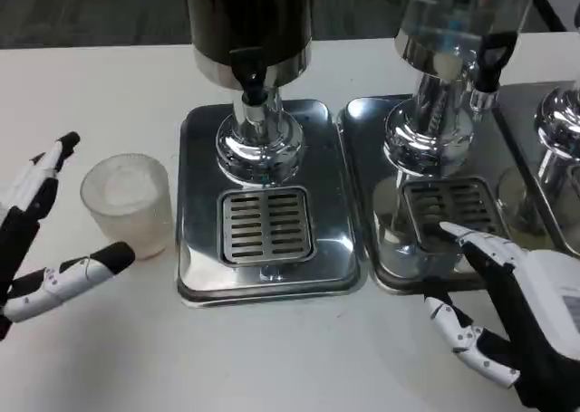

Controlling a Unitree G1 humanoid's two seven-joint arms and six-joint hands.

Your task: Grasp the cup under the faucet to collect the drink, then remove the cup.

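- Plainly showing no readable brand, label or writing on the cup (126, 203), the dispensers or the trays.
- Standing upright on the white surface (109, 95), long axis vertical, open mouth facing up: frosted, translucent cup, just left of the left drip tray (335, 240) and not under the faucet (253, 79).
- Flanking the cup without touching it: left hand (41, 240), fingers spread apart and holding nothing, one finger reaching up at the cup's far left, another held above the surface beside the cup's base.
- Hanging above the slotted grate (266, 225) of the left drip tray: black faucet of the dark dispenser (249, 18), chrome pedestal below it.
- Hovering at the front edge of the right drip tray (362, 158): right hand (521, 317), fingers apart and gripping nothing, one fingertip just above that tray's grate.
- Rising behind the right hand: clear dispenser (462, 14) on its own chrome stem.
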